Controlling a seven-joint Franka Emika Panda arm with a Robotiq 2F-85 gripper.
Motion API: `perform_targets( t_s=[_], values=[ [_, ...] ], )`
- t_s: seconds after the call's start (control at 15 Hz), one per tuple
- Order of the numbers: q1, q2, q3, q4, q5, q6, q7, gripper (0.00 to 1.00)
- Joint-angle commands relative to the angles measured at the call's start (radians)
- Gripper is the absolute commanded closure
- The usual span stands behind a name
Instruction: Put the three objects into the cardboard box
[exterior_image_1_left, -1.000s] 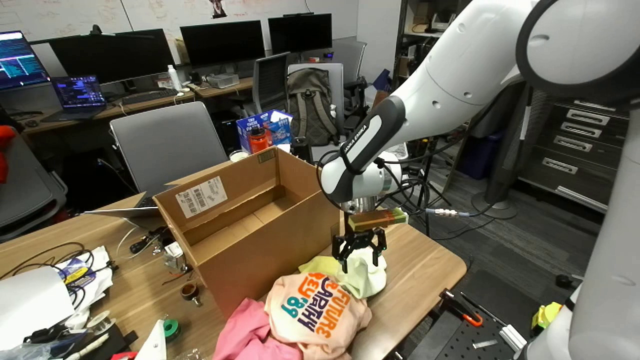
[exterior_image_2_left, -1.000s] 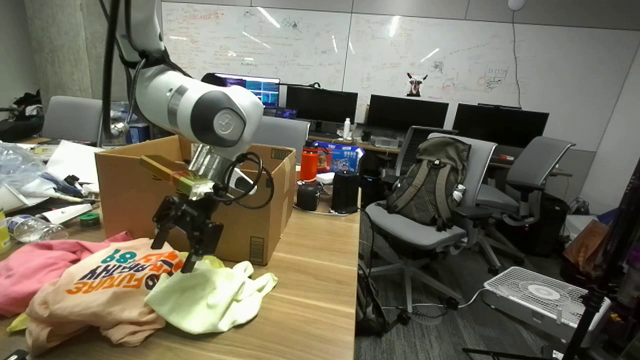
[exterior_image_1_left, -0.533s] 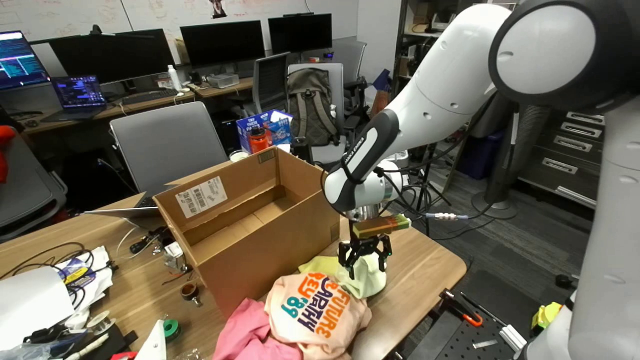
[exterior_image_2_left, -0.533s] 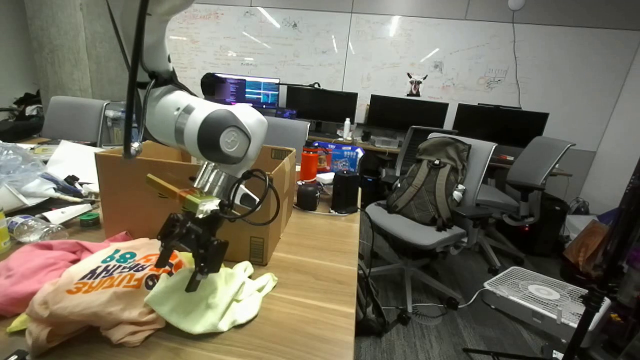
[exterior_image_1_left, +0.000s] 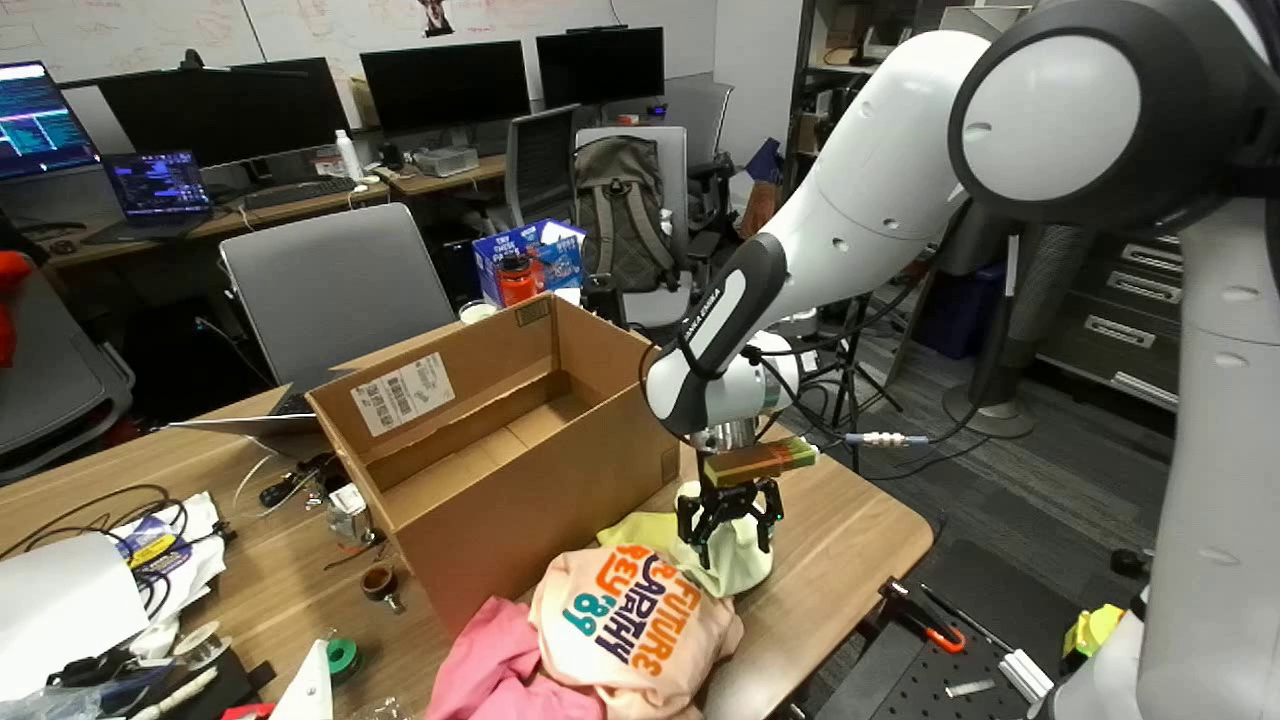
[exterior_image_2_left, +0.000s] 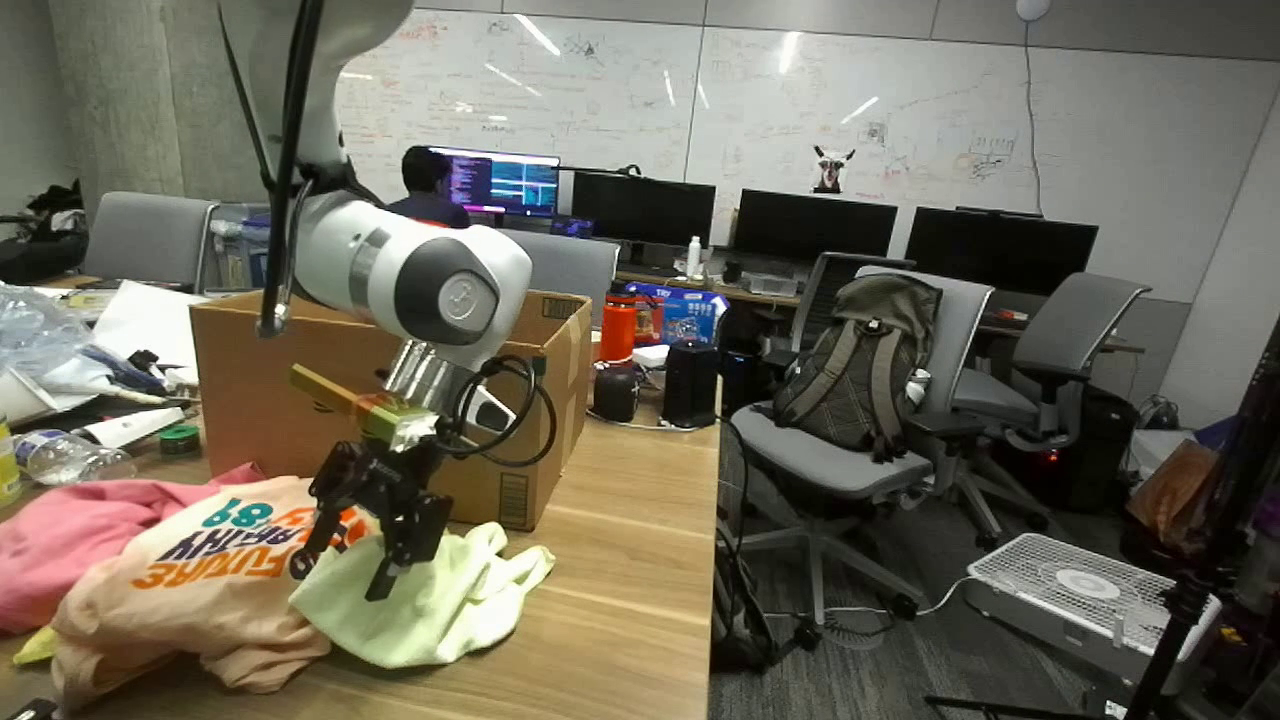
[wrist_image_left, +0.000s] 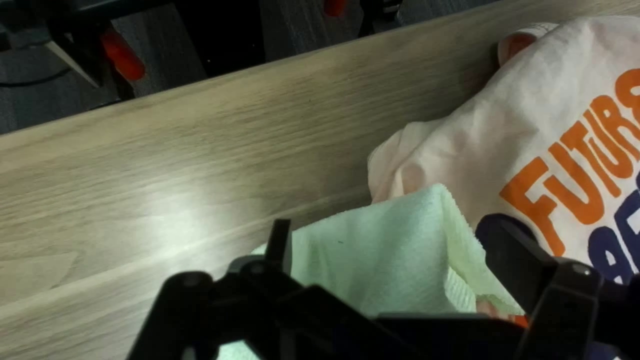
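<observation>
Exterior views both show a wooden table (exterior_image_2_left: 620, 570) bearing the open-topped cardboard box (exterior_image_1_left: 540, 500); just beside it lie the peach lettered garment (exterior_image_1_left: 633, 630), the pink cloth (exterior_image_1_left: 500, 668) and the pale green cloth (exterior_image_2_left: 435, 620), over which the black gripper (exterior_image_1_left: 734, 554) hangs, jaws wide apart.

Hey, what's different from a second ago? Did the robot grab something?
The open gripper moved down, closer to the pale green cloth. It hasn't grabbed anything or let anything go. The pale green cloth, the peach cloth with letters, the pink cloth and the cardboard box stayed where they were.
</observation>
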Motion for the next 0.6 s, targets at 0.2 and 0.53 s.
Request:
perform_targets(
  t_s=[0.2,0.53],
  values=[
    [-0.007,0.050,0.003,0.032,-0.005,-0.006,-0.010,0.00],
    [-0.007,0.049,0.002,0.044,-0.008,-0.010,-0.008,0.27]
  ],
)
